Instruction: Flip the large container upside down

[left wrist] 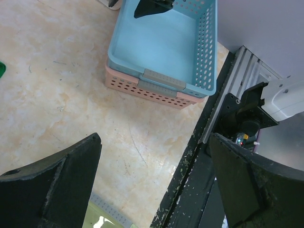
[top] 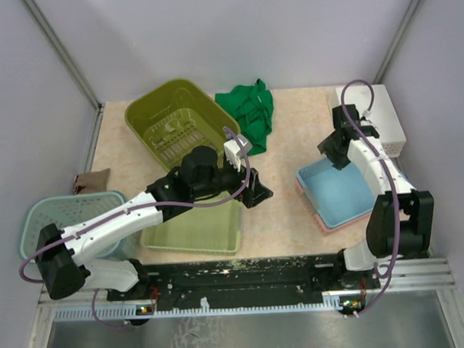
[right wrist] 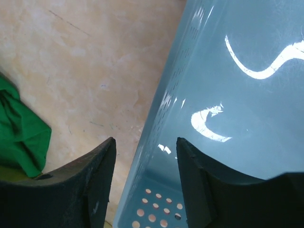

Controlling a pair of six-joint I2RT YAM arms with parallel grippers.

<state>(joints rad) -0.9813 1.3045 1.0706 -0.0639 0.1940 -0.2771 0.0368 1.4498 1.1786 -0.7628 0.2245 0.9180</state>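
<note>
The large olive-green basket [top: 172,119] stands at the back left with its opening facing up. My left gripper [top: 257,194] is open and empty, high over the bare table in front and to the right of it, apart from it; in the left wrist view [left wrist: 155,142] only table and the front rail lie between the jaws. My right gripper [top: 333,150] is open at the far left corner of the blue tray [top: 342,191]. In the right wrist view [right wrist: 145,142] the jaws straddle the tray's left wall [right wrist: 156,123] without closing on it.
The blue tray sits nested in a pink tray [left wrist: 142,90]. A light green tray [top: 196,229] lies under my left arm. A teal basket [top: 68,216] stands at the near left, a white basket [top: 384,121] at the back right, a green cloth [top: 248,111] beside the olive basket.
</note>
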